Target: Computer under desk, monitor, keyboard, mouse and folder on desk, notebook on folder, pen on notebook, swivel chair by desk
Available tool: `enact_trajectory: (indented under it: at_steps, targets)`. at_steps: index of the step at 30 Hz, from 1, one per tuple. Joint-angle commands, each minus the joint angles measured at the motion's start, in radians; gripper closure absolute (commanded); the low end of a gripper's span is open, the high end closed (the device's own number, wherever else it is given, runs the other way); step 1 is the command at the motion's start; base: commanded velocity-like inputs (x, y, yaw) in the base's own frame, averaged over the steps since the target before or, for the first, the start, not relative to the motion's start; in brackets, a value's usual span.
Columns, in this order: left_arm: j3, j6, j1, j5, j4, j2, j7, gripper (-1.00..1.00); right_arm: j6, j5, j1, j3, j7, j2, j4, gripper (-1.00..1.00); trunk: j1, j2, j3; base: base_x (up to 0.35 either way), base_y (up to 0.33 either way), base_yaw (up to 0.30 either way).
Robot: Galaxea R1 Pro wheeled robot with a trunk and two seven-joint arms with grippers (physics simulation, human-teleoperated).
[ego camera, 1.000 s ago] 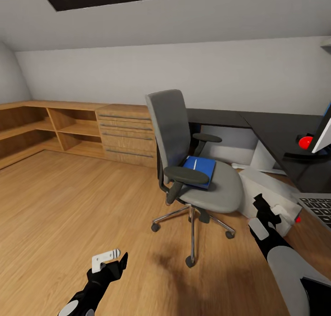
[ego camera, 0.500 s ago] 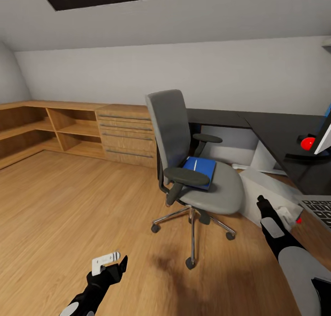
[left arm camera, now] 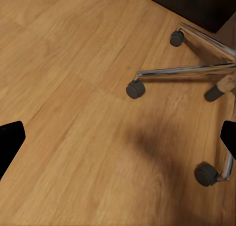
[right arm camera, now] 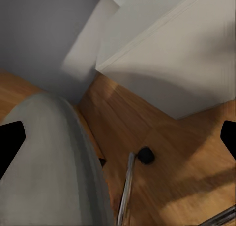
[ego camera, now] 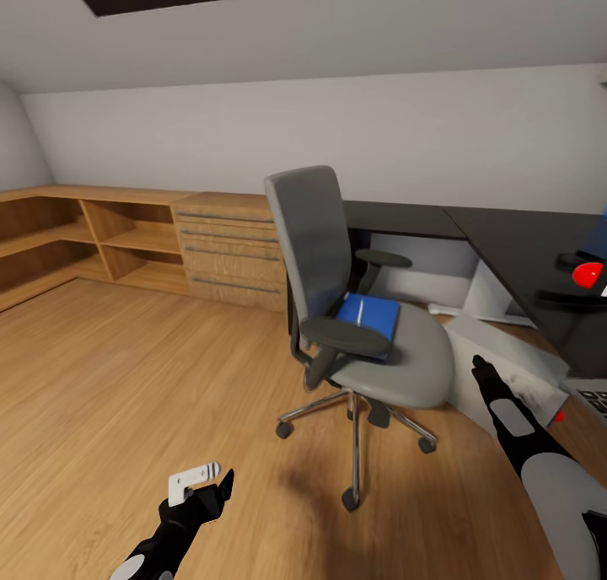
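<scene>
The grey swivel chair (ego camera: 337, 251) stands mid-floor, apart from the black desk (ego camera: 506, 243). On its seat lies the blue folder (ego camera: 371, 314), with a thin white pen (ego camera: 360, 312) across it. The light grey computer (ego camera: 506, 365) sits on the floor by the desk. The monitor's black stand (ego camera: 566, 299) and a corner of the keyboard (ego camera: 597, 400) show at the right edge. Mouse and notebook are out of view. My right gripper (ego camera: 483, 371) is open beside the seat (right arm camera: 49, 162). My left gripper (ego camera: 202, 479) hangs open over bare floor near the chair's castors (left arm camera: 135, 89).
Low wooden shelving and drawers (ego camera: 169, 243) line the back wall on the left. A red object (ego camera: 588, 274) sits on the desk by the monitor stand. The chair's chrome star base (ego camera: 354, 411) spreads over the floor. Wood floor (ego camera: 126, 378) stretches out to the left.
The camera has shifted, sliding the monitor and keyboard toward the right edge. My right gripper has turned and reached a little forward beside the seat. The left arm has not moved.
</scene>
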Motion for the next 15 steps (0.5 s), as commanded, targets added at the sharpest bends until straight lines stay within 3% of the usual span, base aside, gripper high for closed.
enact_trajectory:
  at_steps: [1,9,15]
  targets:
    - [0.0,0.006,0.0,0.01,-0.002,-0.001,0.004,-1.0,0.001,-0.012,0.0,0.001,0.011,-0.002,0.0,-1.0,0.0,0.0,-0.001,0.142,0.0,0.0]
    - [0.001,0.006,0.0,0.012,-0.002,-0.001,0.003,-1.0,0.003,-0.013,0.0,0.003,0.031,0.0,0.001,-1.0,0.0,0.0,-0.001,0.147,0.0,0.0]
    - [0.013,0.006,0.0,0.012,-0.002,-0.001,0.002,-1.0,0.001,-0.014,0.0,0.003,0.033,0.004,0.009,-1.0,0.0,0.0,-0.001,0.024,0.0,0.039]
